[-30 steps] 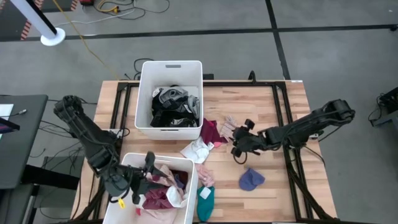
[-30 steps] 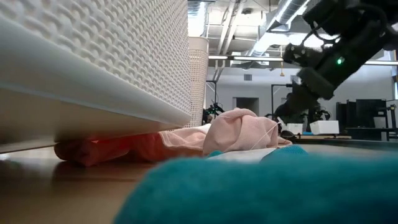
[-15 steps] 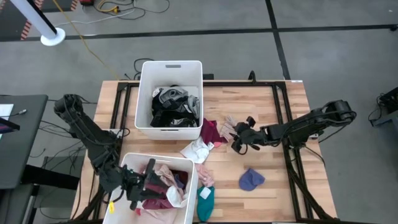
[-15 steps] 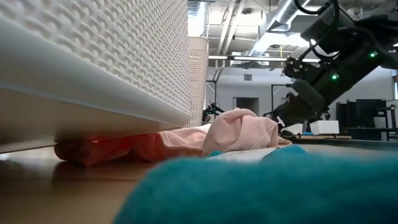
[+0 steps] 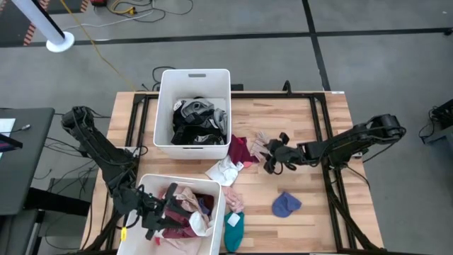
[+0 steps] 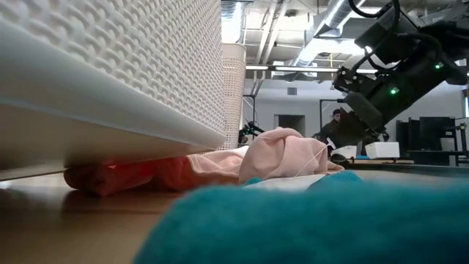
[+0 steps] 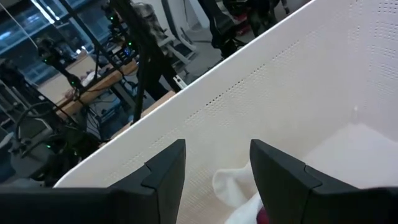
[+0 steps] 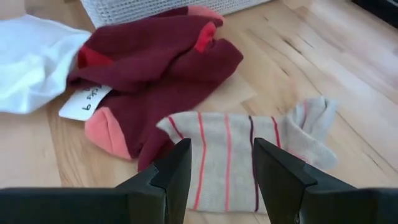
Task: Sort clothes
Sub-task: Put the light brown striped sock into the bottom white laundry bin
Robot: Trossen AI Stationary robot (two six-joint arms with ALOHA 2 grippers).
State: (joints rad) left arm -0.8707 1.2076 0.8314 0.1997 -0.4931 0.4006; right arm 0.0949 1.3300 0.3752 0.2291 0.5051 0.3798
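Note:
Clothes lie on the wooden table and in two white bins. A beige striped sock (image 8: 249,140) lies flat next to a pair of maroon socks (image 8: 155,68) and a white garment (image 8: 31,56). My right gripper (image 8: 222,163) hangs open just above the striped sock, one finger over each side of it; in the high view the right gripper (image 5: 270,161) is at mid-table. My left gripper (image 7: 217,165) is open inside the near bin (image 5: 216,212), over pink and white clothes (image 5: 185,205). A white cloth (image 7: 233,186) lies below its fingers.
The far bin (image 5: 192,74) holds black and grey clothes. A blue garment (image 5: 285,205) and a teal one (image 5: 233,227) lie toward the near edge. In the low view, the teal cloth (image 6: 293,220) and a pink garment (image 6: 282,154) lie in front of the right gripper (image 6: 343,143).
My left gripper has shifted a little over the near bin and turned, and now points nearly level. My right gripper has come down and gone slightly toward the striped sock, then kept still. Both have stayed open.

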